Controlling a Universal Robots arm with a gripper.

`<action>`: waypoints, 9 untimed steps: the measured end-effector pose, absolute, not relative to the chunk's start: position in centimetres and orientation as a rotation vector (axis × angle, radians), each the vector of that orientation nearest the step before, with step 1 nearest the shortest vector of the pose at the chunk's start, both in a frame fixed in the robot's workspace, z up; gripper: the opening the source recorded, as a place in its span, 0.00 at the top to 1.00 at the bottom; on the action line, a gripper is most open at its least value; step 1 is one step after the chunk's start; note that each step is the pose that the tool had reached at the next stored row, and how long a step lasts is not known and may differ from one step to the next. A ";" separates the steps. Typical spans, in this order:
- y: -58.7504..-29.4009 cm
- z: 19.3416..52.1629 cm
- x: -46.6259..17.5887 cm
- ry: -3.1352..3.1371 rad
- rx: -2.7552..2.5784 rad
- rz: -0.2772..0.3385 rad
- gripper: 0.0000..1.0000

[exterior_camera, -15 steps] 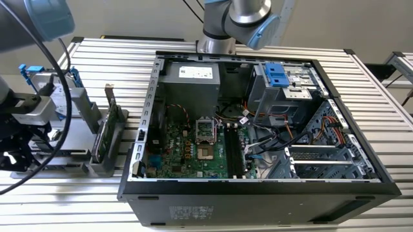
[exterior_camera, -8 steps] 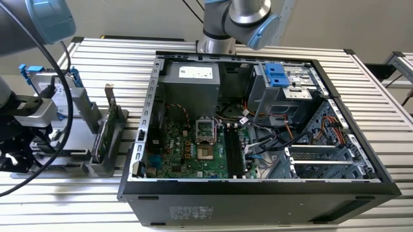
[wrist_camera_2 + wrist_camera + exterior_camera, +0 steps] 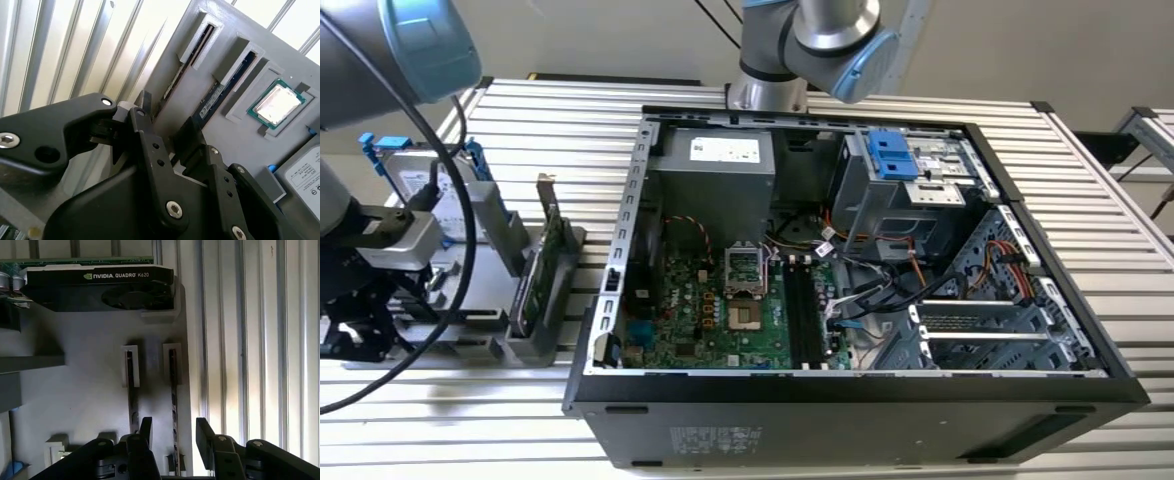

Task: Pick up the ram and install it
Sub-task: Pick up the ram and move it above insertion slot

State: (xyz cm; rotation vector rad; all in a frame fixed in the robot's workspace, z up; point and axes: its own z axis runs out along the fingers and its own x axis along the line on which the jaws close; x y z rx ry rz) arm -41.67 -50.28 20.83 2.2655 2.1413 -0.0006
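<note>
Two ram sticks stand on edge in slots of a grey holder. In the first wrist view my gripper is open, its black fingers on either side of the line of one ram stick. They do not touch it. The other ram stick stands beside it. In the second wrist view the gripper hangs open over the same ram stick, with the other ram stick further along. The motherboard's long black memory slots lie inside the open computer case.
A black graphics card stands at one end of the holder. A processor chip and a hard drive lie in other pockets. In the exterior view the holder is at the left of the case, on a slatted metal table.
</note>
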 end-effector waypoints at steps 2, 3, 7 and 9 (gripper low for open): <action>-50.3 20.6 -41.7 2.143 2.264 -0.001 0.00; -50.3 20.6 -41.7 2.144 2.263 0.000 0.00; -50.2 20.3 -41.7 2.154 2.254 0.000 0.00; -50.2 20.2 -41.7 2.159 2.249 0.000 0.00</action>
